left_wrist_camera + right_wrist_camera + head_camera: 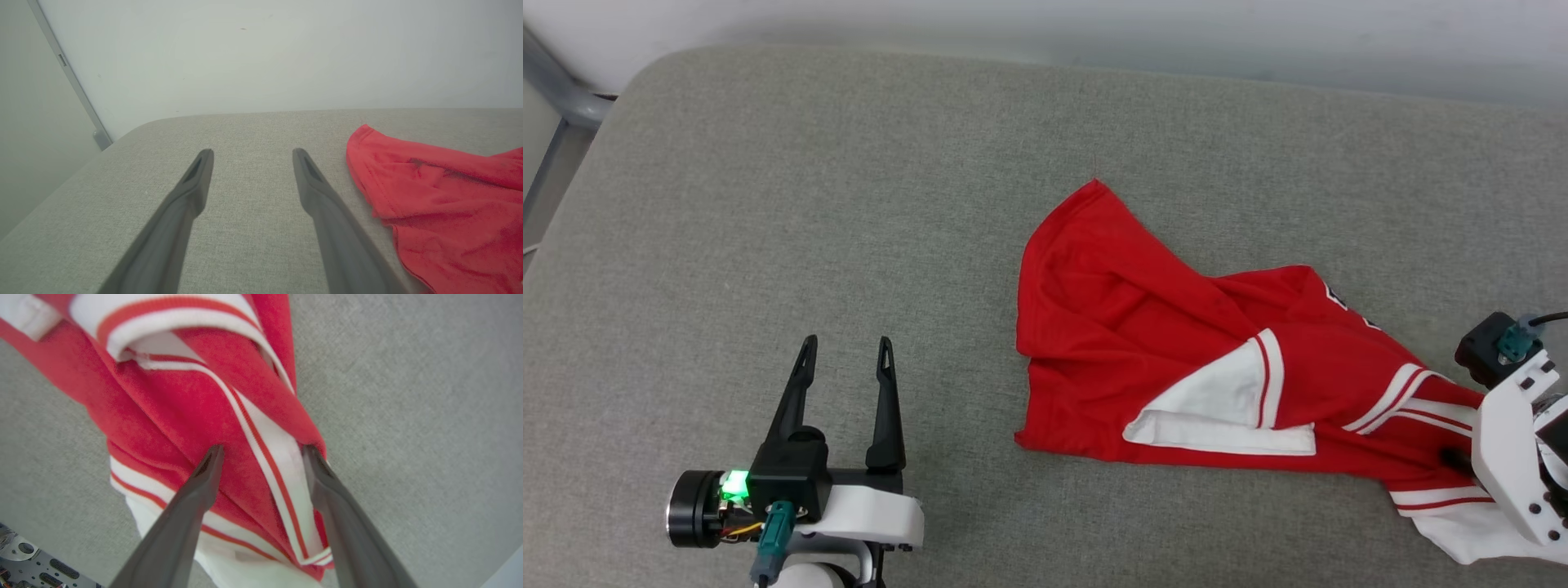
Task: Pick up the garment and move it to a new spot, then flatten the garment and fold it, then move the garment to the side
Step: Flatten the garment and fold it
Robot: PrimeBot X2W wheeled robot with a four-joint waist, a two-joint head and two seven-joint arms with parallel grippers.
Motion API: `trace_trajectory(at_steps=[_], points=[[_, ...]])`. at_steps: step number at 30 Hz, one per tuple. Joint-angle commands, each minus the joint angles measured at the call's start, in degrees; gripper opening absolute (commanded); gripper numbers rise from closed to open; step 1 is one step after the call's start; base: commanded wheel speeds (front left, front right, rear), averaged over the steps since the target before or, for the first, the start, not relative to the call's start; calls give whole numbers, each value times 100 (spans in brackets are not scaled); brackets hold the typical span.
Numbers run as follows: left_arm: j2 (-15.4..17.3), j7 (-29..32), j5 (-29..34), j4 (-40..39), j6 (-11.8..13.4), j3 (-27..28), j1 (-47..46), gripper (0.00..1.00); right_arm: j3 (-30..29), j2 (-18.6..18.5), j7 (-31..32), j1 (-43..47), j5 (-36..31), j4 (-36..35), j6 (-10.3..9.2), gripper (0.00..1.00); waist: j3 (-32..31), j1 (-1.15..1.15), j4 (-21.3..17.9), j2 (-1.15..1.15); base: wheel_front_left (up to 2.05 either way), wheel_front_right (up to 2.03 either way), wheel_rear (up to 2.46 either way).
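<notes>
Red, white-sleeved jersey garment point(1143, 327): crumpled toward grey fabric bench's point(809, 163) right edge; unflattened, unfolded; right gripper point(262, 448) spread astride it, left gripper point(846, 340) spread; both empty.

Big grey fabric-covered pad point(849, 204) w/ rounded corners takes up most of the space, plain pale wall point(1094, 24) right behind its far edge, and a grey metal tube frame point(560, 94) just off its far-left corner.
</notes>
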Motion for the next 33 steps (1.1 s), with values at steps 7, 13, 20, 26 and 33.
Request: trace_trajectory(at_steps=[7,13,20,26,33], points=[[-19,-15,-43,68,19,-48,-197,100,824,202,-198,-118,105,921,-5,100,241,-1,174,0,0,0,0],[-23,-15,-33,103,25,-24,-231,100,1385,401,-584,-213,327,1246,-4,0,231,-1,87,0,0,0,0],[41,-15,6,147,14,25,-101,100,1191,485,-1877,-685,457,1348,-6,0,-39,-1,-136,0,0,0,0],[92,-15,5,121,50,104,127,100,932,303,-2701,-644,414,925,-7,0,-394,-1,-397,0,0,0,0],[145,-15,-2,38,68,167,364,100,108,108,-3105,-84,273,90,-7,0,-632,-1,-623,0,0,0,0]])
